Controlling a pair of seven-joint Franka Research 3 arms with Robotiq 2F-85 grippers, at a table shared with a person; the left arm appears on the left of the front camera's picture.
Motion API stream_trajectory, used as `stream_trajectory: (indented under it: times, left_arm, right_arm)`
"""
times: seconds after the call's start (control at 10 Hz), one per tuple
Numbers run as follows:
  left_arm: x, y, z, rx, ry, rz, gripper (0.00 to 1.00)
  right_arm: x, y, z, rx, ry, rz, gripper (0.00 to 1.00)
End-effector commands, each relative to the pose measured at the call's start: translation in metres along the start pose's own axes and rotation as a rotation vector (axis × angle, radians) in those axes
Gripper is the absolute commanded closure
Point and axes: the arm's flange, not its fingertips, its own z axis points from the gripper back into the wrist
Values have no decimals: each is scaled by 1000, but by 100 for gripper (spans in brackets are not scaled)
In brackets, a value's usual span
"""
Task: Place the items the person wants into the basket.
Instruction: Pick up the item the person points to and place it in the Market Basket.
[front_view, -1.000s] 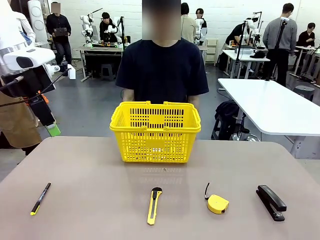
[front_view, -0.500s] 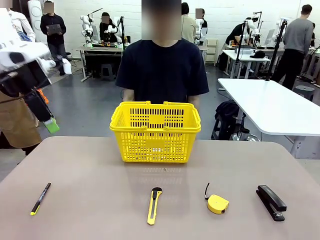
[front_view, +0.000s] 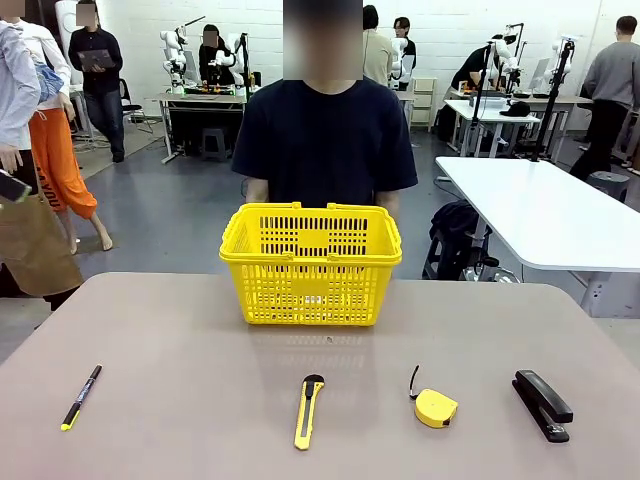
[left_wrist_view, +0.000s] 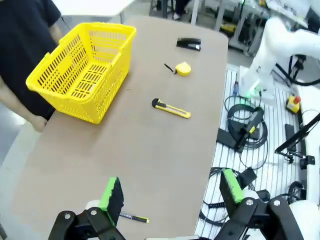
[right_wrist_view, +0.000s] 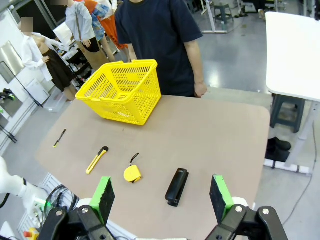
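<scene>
Both grippers hung high above the near side of the table (front_view: 180, 330). The left gripper (left_wrist_view: 171, 192) had its jaws spread wide, with nothing between the green pads (left_wrist_view: 112, 192). It looked down on the near left corner, where a thin black pen (left_wrist_view: 132, 218) with a yellow tip lay on the tabletop below one finger. The right gripper (right_wrist_view: 161, 196) was also fully spread and held nothing. It looked down on the near right part of the table, where the black stapler (right_wrist_view: 177, 186) lay well below it.

Four things lay in a row along the near edge, well apart from one another. The pen was at the left end. The yellow-and-black utility knife (front_view: 309, 411) lay near the middle, pointing from near to far. Right of it was the small yellow tape measure (front_view: 435, 407), its black strap curling off its far left side. The stapler was at the right end. The knife and the tape measure both lay flat on the tabletop, outside the basket and well apart from it.

Farther off, in the middle of the table toward its far edge, the bright yellow basket (front_view: 311, 263) stood upright. Just behind it the person (front_view: 328, 140) in the dark T-shirt stood at the far edge, arms down, with one hand (right_wrist_view: 200, 90) hanging beside the table's rim.
</scene>
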Motion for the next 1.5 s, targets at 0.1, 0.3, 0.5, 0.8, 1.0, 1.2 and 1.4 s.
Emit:
stream_trajectory:
  times: [0.1,0.3,0.5,0.8,1.0,1.2,1.4]
  left_arm:
    - [-54,18,56,48,-172,54,0]
    - [-71,17,74,83,-212,62,0]
    - [-79,18,84,61,-187,47,0]
    - [-79,19,79,25,-119,43,0]
    - [-82,17,80,51,-168,72,0]
    - [-82,17,80,51,-168,72,0]
    - [-82,17,80,51,-168,72,0]
  right_arm:
    - [0,0,-3,2,5,0,0]
    - [0,0,-3,2,5,0,0]
    - [0,0,-3,2,5,0,0]
    - [0,0,-3,2,5,0,0]
    - [0,0,-3,2,5,0,0]
    - [0,0,-3,2,5,0,0]
    - [0,0,-3,2,5,0,0]
